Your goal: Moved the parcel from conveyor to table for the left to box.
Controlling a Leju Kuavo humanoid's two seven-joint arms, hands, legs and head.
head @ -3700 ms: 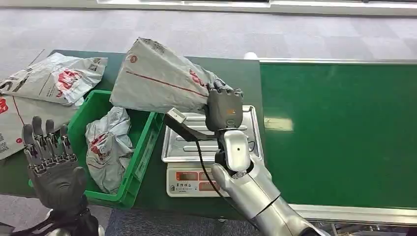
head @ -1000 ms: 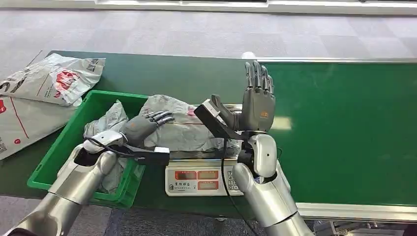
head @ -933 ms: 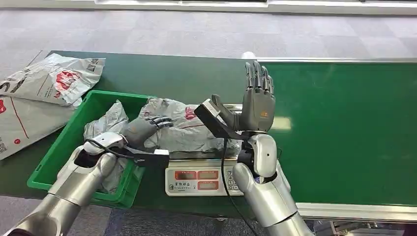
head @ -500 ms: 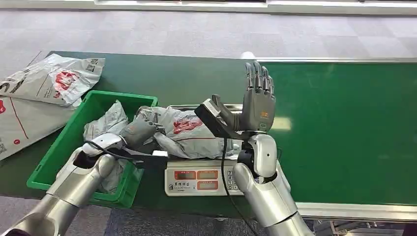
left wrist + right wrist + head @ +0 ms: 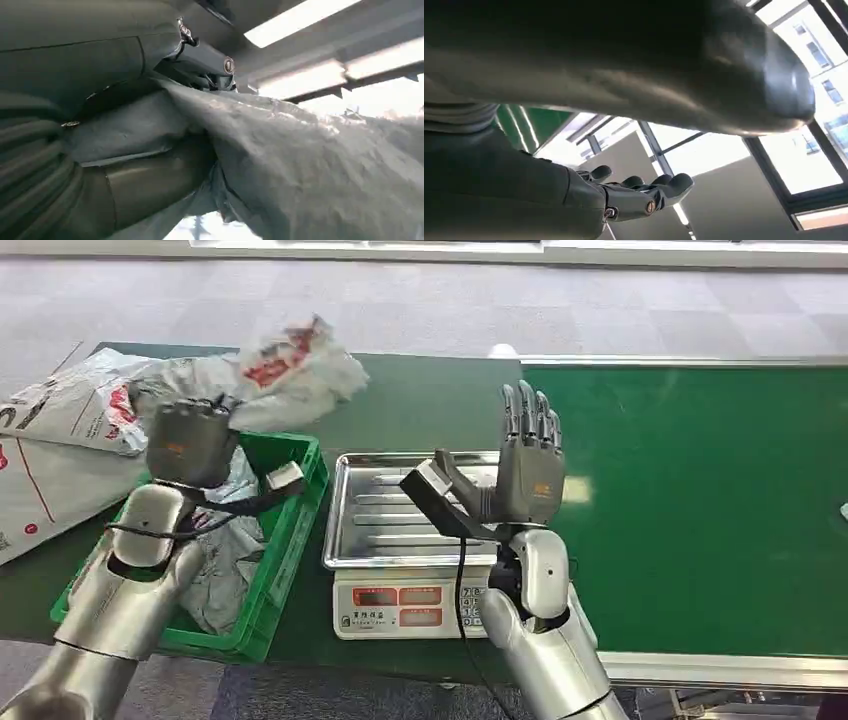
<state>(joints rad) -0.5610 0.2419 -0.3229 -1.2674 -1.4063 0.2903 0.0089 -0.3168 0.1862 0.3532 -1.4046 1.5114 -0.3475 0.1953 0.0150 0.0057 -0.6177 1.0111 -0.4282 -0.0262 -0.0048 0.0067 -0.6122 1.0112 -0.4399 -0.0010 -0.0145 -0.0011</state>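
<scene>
My left hand (image 5: pixel 190 445) grips a crumpled grey parcel (image 5: pixel 268 370) with red print and holds it raised above the far end of the green box (image 5: pixel 290 525). The left wrist view has the same grey parcel (image 5: pixel 310 165) bunched against my fingers (image 5: pixel 200 60). My right hand (image 5: pixel 528 465) stands upright over the right side of the scale's steel tray (image 5: pixel 380 520), fingers straight and apart, holding nothing. Those spread fingers (image 5: pixel 639 192) point up at the ceiling in the right wrist view. The tray is bare.
Another grey parcel (image 5: pixel 215 575) lies inside the green box. Two flat parcels (image 5: pixel 60 430) lie on the table at the far left. The white scale (image 5: pixel 400 610) stands at the table's front edge, and the green conveyor belt (image 5: pixel 700 500) runs along the right.
My left hand has lifted the parcel off the scale tray, up and leftward over the box. The tray now lies bare. My right hand let go of the parcel earlier.
</scene>
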